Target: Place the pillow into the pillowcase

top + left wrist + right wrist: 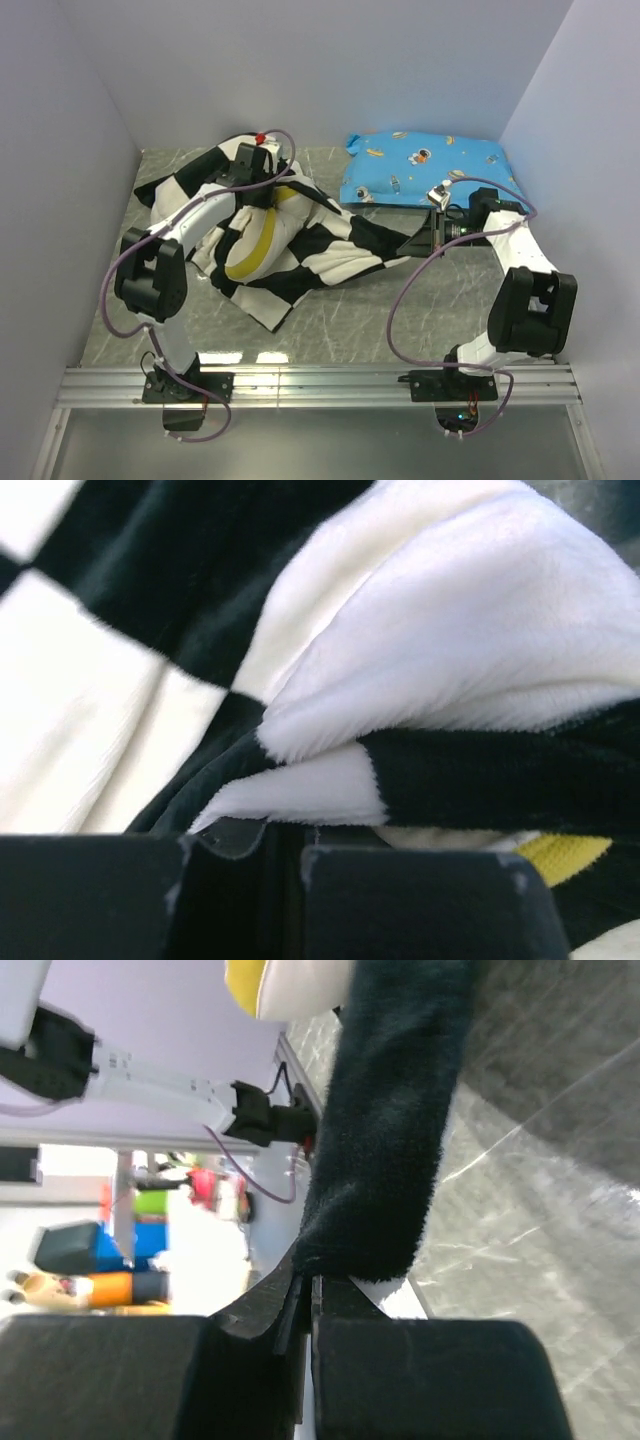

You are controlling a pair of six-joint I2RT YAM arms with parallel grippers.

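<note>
- Covering the left and centre of the table [340, 320], the pillowcase [320, 250] lies crumpled, with one corner stretched out to the right.
- The table is a grey, marble-veined slab. Plain pale walls [320, 70] close it in at the left, back and right.
- A metal rail [320, 385] runs along the near edge and carries both arm bases.
- The pillow [262, 240] sits partly inside the pillowcase. A cream face and a curved band of yellow piping show through the open mouth.
- The left gripper [285, 845] is at the far end of the pillowcase. Its jaws are nearly closed, pinching a fold of black-and-white fabric.
- The right gripper [305, 1300] is raised above the table at the stretched corner. Its jaws are closed tight on the black edge of the pillowcase.
- A blue pillow [425, 165] lies flat at the back right, against the rear wall. It is just beyond the right gripper and separate from the pillowcase.
- Purple cables [400, 310] loop beside each arm, above the table.
</note>
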